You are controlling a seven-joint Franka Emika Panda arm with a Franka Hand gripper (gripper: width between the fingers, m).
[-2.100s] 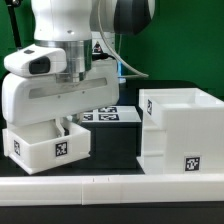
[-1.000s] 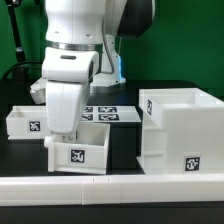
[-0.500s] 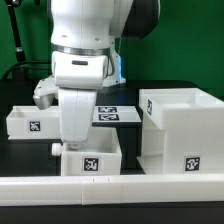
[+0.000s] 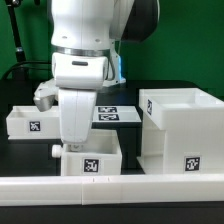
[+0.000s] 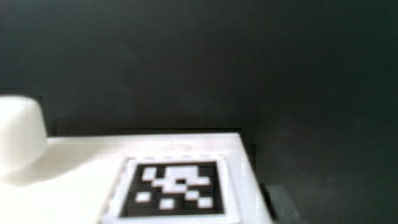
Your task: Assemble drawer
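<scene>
A small shallow white tray [image 4: 92, 163] with a square tag on its front sits just at the exterior view's left of the tall boxy housing [image 4: 180, 125]. My gripper [image 4: 72, 143] reaches down onto the tray's left wall. The fingertips are hidden by the hand and the wall. The tray came along with the hand, so the grip holds on it. The wrist view shows the tray's white surface and tag [image 5: 178, 188] close up, with a blurred white finger at the left edge. A second tagged tray [image 4: 28, 124] lies at the far left.
The marker board [image 4: 112, 115] lies behind the arm on the black table. A low white rail [image 4: 110, 187] with no tag runs along the front edge, right before the held tray and the housing.
Over two seconds the gripper brought the tray from the exterior view's left toward the housing. In the last half second nothing has visibly moved.
</scene>
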